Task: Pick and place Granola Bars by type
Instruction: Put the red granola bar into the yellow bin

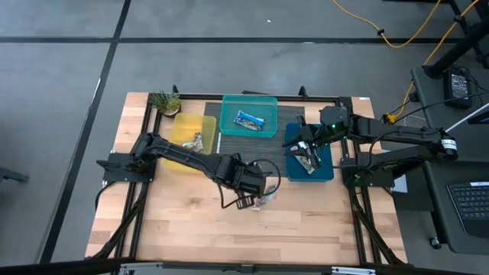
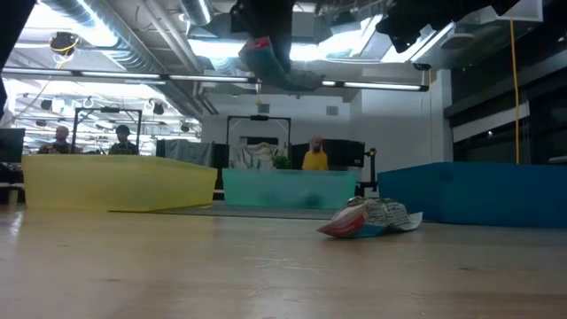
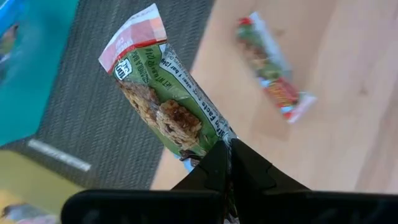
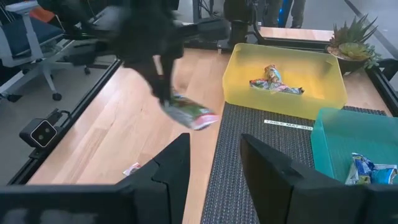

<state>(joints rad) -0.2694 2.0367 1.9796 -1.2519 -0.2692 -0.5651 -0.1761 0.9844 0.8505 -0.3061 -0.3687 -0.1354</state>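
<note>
granola bar point(image 3: 163, 99) – green wrapper, light, crinkly, slick foil | my left gripper point(image 3: 229, 148) pinched on its end seam, bar lifted above the table point(image 1: 191, 229) | right gripper point(image 4: 214, 155) apart over blue bin point(image 1: 327, 169), probably empty | grip the crimped end, not the brittle middle

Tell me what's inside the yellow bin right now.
The yellow bin holds a small cluster of wrapped granola bars lying on its floor, seemingly two or three overlapping. Whether another lies beneath them is hidden. No gripper is inside it.
</note>
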